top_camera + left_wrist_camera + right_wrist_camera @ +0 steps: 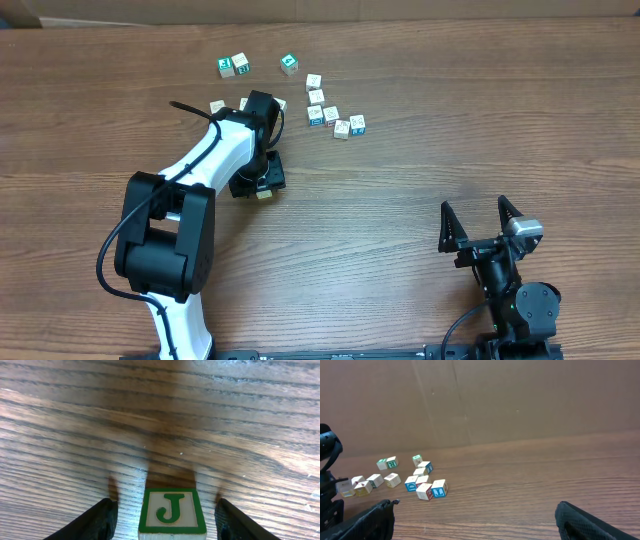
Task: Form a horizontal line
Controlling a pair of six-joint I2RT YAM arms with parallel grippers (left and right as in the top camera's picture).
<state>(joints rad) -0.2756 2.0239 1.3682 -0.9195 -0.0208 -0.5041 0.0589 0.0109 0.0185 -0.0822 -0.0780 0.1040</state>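
No straight row of touching cubes shows; the small pale wooden cubes lie loose. My left gripper (258,183) (165,507) is open and low over the table. A cube with a green J (171,510) (264,193) stands between its fingers, with a gap on each side. A loose cluster of cubes (330,113) (425,485) lies to the right of it at the back. Two cubes (217,105) sit beside the left arm. My right gripper (474,205) (474,506) is open and empty at the front right.
Three green-faced cubes (240,64) lie at the far back left. The left arm (215,150) stretches from the front left across the table. A brown cardboard wall (495,400) stands behind the wooden table (400,180).
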